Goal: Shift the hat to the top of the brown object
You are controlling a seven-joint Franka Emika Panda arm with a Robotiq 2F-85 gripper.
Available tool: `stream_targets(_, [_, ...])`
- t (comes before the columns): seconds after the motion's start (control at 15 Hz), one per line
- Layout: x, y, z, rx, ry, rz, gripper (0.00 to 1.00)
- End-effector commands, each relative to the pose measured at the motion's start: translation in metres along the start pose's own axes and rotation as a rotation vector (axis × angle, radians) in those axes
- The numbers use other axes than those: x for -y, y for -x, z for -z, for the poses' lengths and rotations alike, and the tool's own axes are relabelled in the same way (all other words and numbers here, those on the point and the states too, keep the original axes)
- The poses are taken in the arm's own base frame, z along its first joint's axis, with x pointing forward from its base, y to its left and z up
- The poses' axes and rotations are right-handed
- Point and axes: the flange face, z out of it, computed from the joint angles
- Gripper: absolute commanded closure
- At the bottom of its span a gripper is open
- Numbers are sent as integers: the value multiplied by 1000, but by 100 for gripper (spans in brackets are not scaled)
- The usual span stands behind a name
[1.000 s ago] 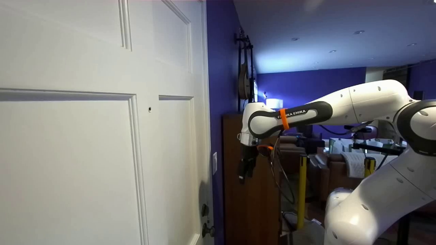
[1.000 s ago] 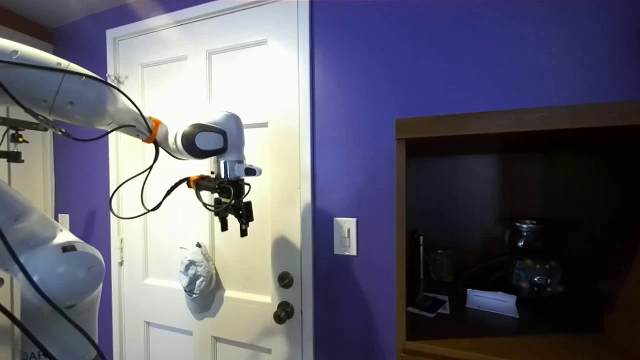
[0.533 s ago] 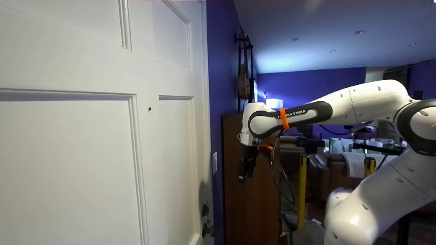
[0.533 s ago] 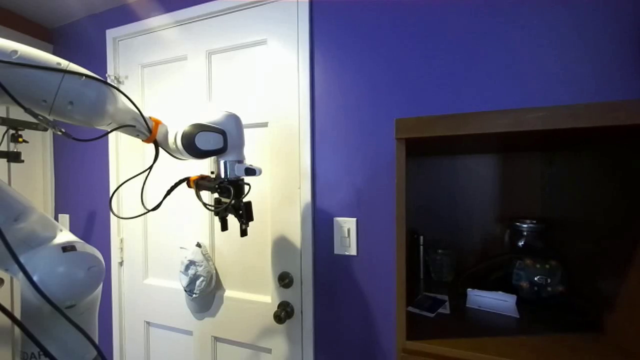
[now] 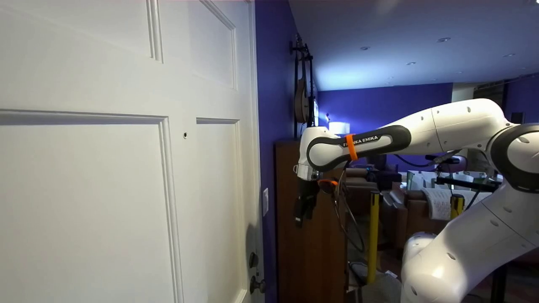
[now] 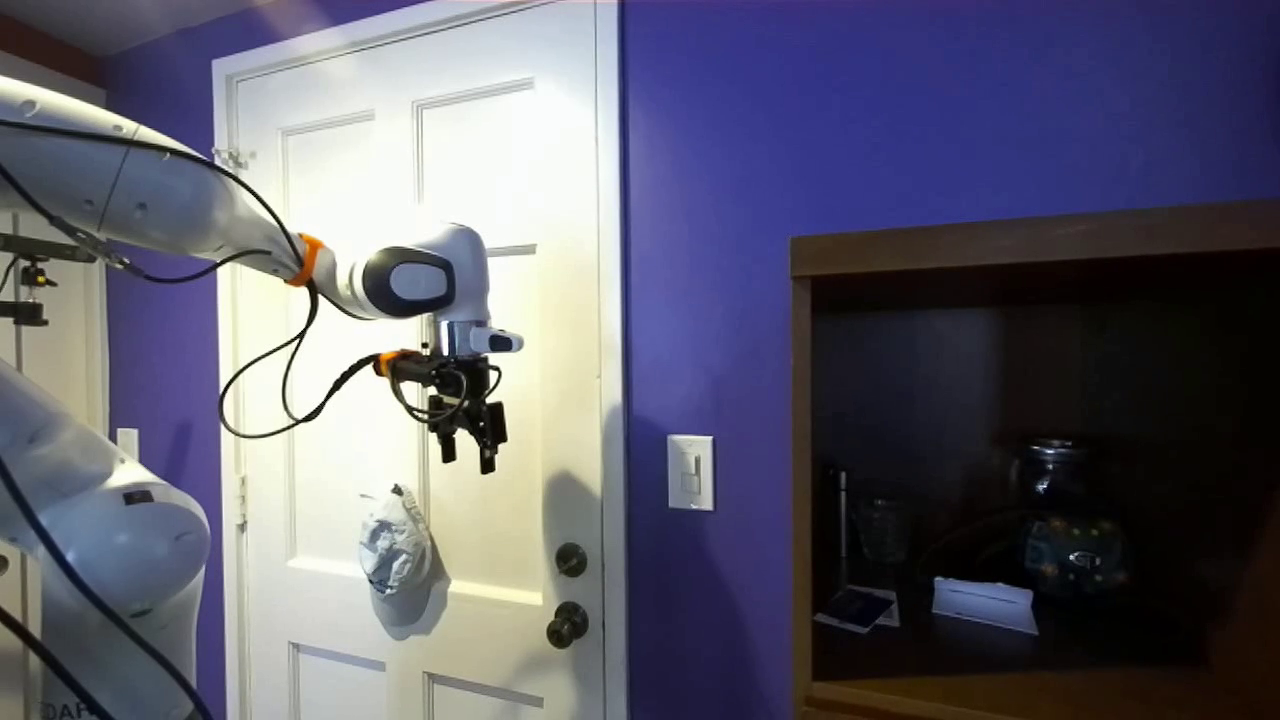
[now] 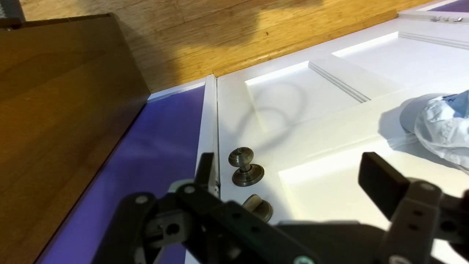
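Observation:
The pale grey hat (image 6: 395, 550) hangs on the white door, with its brim at the bottom. It also shows at the right edge of the wrist view (image 7: 445, 128), partly cut off. The dark brown cabinet shows in both exterior views (image 6: 1040, 238) (image 5: 311, 261), and its side panel shows in the wrist view (image 7: 55, 95). My gripper (image 6: 468, 462) is open and empty and points down. In that exterior view it is above and to the right of the hat, apart from it. It also shows in an exterior view (image 5: 304, 219) and in the wrist view (image 7: 287, 165).
The white door (image 6: 480, 600) has a round knob (image 6: 567, 625) and a lock above it. A light switch (image 6: 690, 472) is on the purple wall between door and cabinet. Inside the cabinet are a jar (image 6: 1075, 550) and a white card (image 6: 985, 605). A yellow post (image 5: 373, 235) stands near the arm.

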Motion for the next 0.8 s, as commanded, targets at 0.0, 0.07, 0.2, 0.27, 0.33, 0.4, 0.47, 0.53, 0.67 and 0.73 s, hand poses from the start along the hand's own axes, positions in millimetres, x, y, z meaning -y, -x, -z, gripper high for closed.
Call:
stream_targets(0.0, [0, 0, 1, 1, 0, 0, 0])
stream_targets(0.07, [0, 0, 1, 1, 0, 0, 0])
stream_targets(0.2, [0, 0, 1, 1, 0, 0, 0])
stream_targets(0.27, [0, 0, 1, 1, 0, 0, 0])
stream_targets(0.33, [8, -3, 1, 0, -7, 40, 0])
stream_targets(0.4, [22, -9, -2, 4, -4, 67, 0])
stream_targets(0.47, [41, -15, -6, 4, -15, 115, 0])
stream_targets(0.53, [59, -19, -10, 8, -29, 148, 0])
stream_targets(0.67, [96, -26, -21, 10, -62, 201, 0])
stream_targets(0.73, [112, -29, -26, 6, -80, 215, 0])
